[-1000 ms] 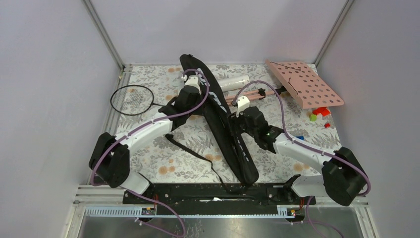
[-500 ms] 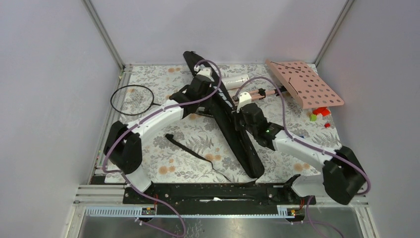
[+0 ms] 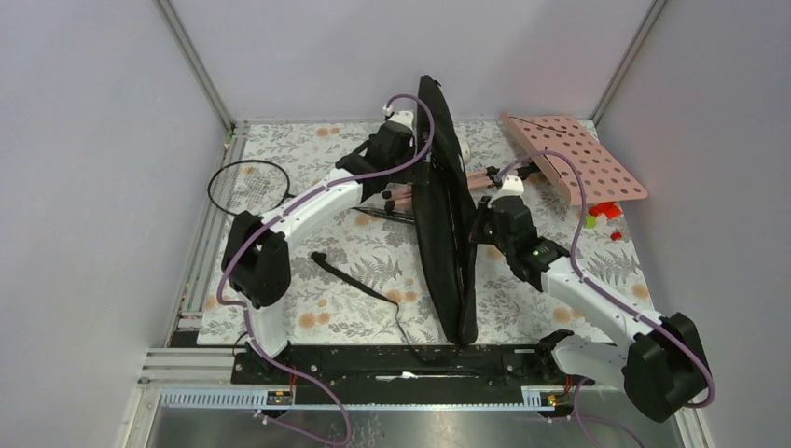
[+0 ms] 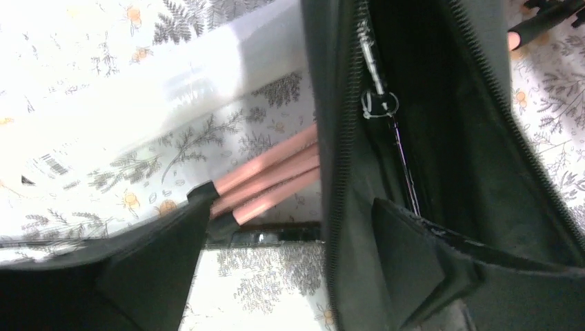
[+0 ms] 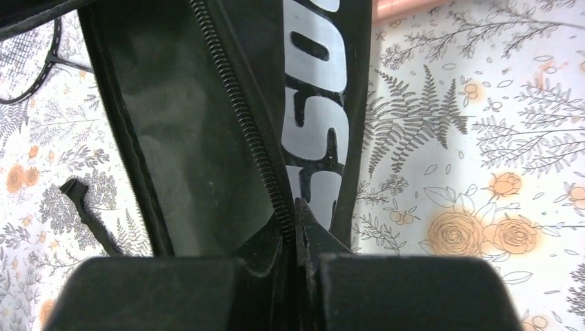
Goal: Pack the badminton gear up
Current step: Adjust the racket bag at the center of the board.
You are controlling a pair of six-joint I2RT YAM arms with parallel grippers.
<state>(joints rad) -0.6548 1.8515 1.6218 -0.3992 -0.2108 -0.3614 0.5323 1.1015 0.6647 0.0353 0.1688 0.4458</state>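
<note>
We look down into a robot lab cell: grey walls [image 3: 84, 140] and metal posts [image 3: 192, 61] box in a floral-clothed table [image 3: 280, 308], with left arm [image 3: 308, 210] and right arm [image 3: 588, 294] bolted to a black rail [image 3: 373, 359] at 6 o'clock.

Pink perforated music stand [image 3: 583, 159] lying at the back right, a few coloured blocks [image 3: 602, 213] just beside it, floral table cover [image 3: 308, 280] underneath.

Matt black cloth bag [image 3: 443, 243], glossy white tube [image 4: 172, 76]
</note>
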